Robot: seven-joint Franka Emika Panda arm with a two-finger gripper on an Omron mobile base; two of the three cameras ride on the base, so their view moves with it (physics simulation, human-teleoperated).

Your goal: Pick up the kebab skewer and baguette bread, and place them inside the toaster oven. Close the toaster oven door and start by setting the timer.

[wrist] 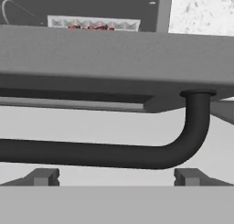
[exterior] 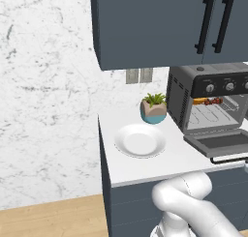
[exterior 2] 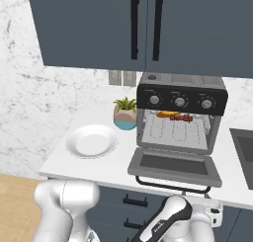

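Tool [wrist: 114, 177] spread wide beneath door handle [wrist: 105, 153], toaster oven door [exterior 2: 174, 165] down, kebab skewer [exterior 2: 181, 118] half-hidden inside

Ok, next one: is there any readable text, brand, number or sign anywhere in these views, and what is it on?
No text can be read in these views.
Toaster oven: light marks around the three knobs, too small and blurred to read.
Robot arm: a small light marking on the dark wrist part, too blurred to read.
Wall outlets, wall cabinets, plate and plant pot: no lettering visible.
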